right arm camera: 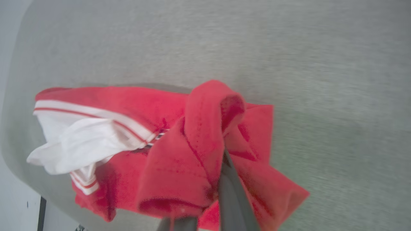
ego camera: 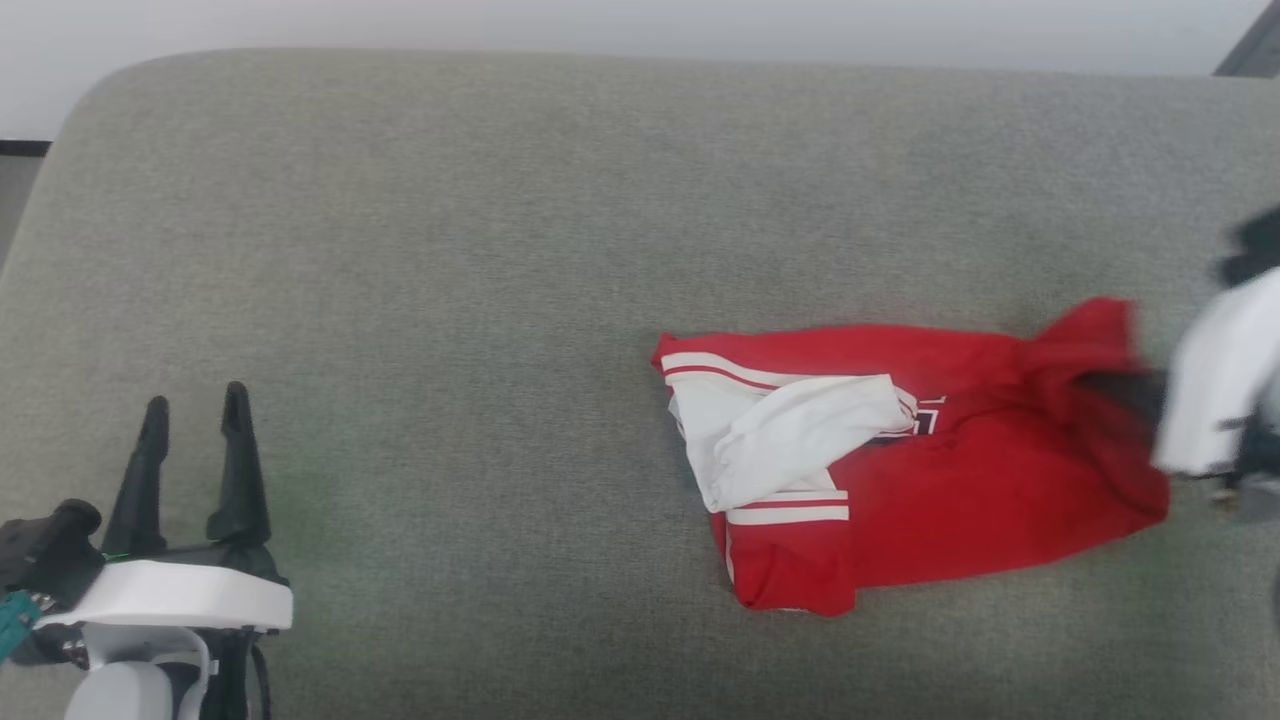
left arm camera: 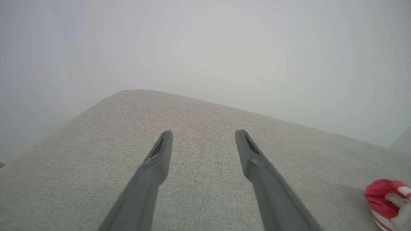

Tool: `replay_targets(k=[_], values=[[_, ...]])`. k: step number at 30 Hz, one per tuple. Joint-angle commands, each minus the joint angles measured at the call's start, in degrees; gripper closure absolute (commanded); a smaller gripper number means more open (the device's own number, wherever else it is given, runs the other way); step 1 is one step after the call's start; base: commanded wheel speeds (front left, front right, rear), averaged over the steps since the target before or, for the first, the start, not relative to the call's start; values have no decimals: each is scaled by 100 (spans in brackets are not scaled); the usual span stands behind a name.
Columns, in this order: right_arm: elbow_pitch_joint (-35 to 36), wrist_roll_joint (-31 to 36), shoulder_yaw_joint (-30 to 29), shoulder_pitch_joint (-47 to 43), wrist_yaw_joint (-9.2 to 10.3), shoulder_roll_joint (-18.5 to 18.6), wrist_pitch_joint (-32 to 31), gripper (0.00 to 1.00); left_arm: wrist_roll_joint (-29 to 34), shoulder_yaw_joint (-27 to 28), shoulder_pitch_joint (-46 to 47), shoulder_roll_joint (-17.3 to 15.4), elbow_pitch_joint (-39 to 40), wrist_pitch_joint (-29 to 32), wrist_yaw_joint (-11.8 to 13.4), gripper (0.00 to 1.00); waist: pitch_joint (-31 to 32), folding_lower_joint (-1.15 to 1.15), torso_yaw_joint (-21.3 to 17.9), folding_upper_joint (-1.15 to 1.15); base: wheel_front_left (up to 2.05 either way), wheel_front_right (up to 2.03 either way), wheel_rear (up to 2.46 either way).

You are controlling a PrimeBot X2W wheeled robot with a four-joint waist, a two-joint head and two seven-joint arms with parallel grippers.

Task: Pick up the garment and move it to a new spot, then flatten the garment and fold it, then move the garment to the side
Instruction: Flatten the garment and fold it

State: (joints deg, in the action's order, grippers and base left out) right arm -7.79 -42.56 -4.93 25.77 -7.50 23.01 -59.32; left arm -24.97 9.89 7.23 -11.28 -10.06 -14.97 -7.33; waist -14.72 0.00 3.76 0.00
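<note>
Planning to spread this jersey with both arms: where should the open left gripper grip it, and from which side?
Probably the striped corner at the left end of the jersey, coming in low from the robot's left: it lies flat and exposed, opposite the end bunched in the right gripper.

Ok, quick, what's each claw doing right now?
Left claw: open, holding nothing.
Right claw: closed on the red shirt.

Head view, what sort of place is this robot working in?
Probably an indoor room, home-like or a test setup: a grey fabric cushion with a rounded corner, like a sofa seat or bed, a plain pale wall behind it, and a crumpled red-and-white garment on it.
</note>
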Motion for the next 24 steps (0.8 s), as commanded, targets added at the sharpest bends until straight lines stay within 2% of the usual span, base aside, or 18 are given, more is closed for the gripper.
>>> replay_targets(k=[1,8,11,17,19,20,21,24], values=[[332,-56,243,-104,3,-155,-119,100,-40,-72,47,-5,-7,-26,-13,0,31,0,73,0,0,0,0],[821,-28,1088,-112,3,-696,-223,100,-110,-388,163,19,-94,-26,-14,0,110,0,411,0,0,0,0],[752,15,1356,-60,3,-888,-167,100,-162,-486,219,26,-124,-26,-15,0,150,0,568,0,0,0,0],[476,185,1619,-7,3,-1029,-14,100,-159,-597,218,61,-163,-26,-15,0,216,0,772,0,0,0,0],[361,288,1660,41,2,-1041,81,61,-163,-628,196,66,-182,-26,-15,0,240,0,816,0,0,0,0],[294,325,1678,47,3,-1055,110,9,-171,-632,187,74,-188,-26,-15,0,253,0,827,0,0,0,0],[260,349,1707,43,2,-1052,131,0,-185,-633,177,82,-192,-26,-15,0,270,0,836,0,0,0,0],[248,283,1722,51,3,-1081,116,0,-215,-601,114,52,-198,-26,-15,0,333,0,813,0,0,0,0]])
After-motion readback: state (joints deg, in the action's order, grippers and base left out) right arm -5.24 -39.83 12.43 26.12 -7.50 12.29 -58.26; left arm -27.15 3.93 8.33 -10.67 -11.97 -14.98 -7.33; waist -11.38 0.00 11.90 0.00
